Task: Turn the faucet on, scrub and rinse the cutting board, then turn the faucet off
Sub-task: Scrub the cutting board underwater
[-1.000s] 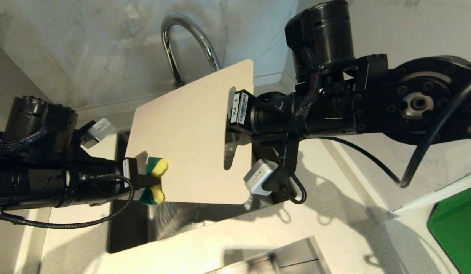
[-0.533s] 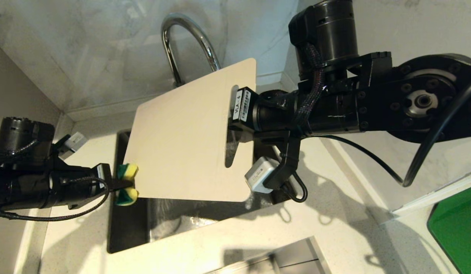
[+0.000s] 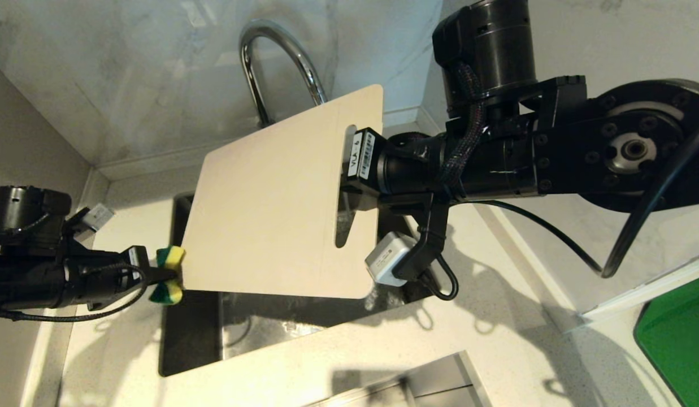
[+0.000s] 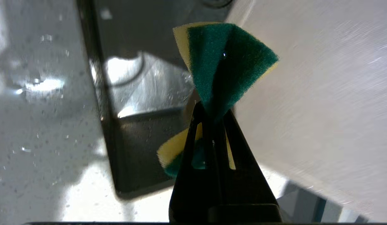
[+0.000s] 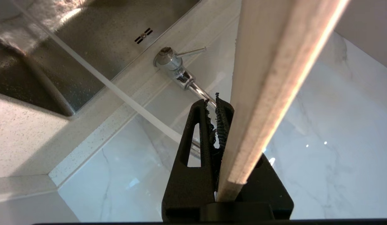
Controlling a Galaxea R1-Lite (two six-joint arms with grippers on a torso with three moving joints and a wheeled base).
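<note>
Two tools at work: my right tool (image 3: pixel 349 186) grips the cutting board (image 3: pixel 270 209) tilted over the sink (image 3: pixel 191 339) below the faucet (image 3: pixel 270 51), while my left tool (image 3: pixel 165 275), closed on a sponge (image 3: pixel 169 257), scrubs its near-left corner; next, I judge, strokes rightward across the face.

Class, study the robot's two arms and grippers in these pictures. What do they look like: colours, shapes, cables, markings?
Both arms are black, built of thick cylindrical segments. The right arm carries braided cable, a loose black cable, a white barcode label and a grey-white camera box. The left arm has similar cable and box. Jaws are black, tapered, with slotted openings.
</note>
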